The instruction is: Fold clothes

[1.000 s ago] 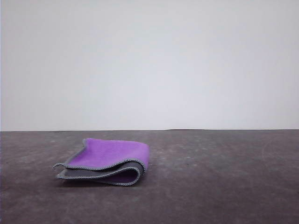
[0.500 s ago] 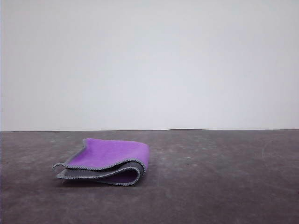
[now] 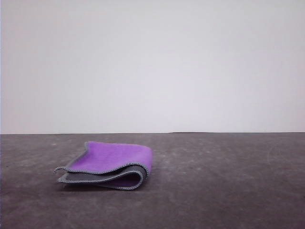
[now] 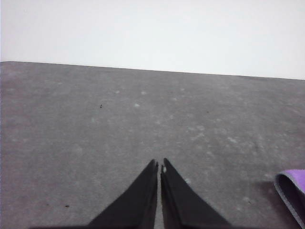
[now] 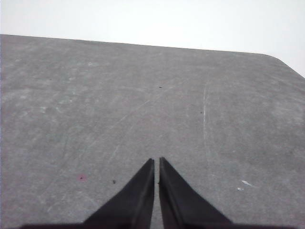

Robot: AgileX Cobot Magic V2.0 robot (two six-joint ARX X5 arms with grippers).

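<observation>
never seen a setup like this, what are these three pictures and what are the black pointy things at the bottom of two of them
This is a two-armed robot at a table. One picture looks forward over the dark grey tabletop; the other two come from cameras on each arm's wrist. The black points are gripper fingers: the left gripper and the right gripper, both closed and holding nothing. On the table lies a folded cloth, purple on top, dark grey beneath, with light stitched edging. Its rounded fold also shows at the edge of the left wrist picture. A plain pale wall stands behind.
</observation>
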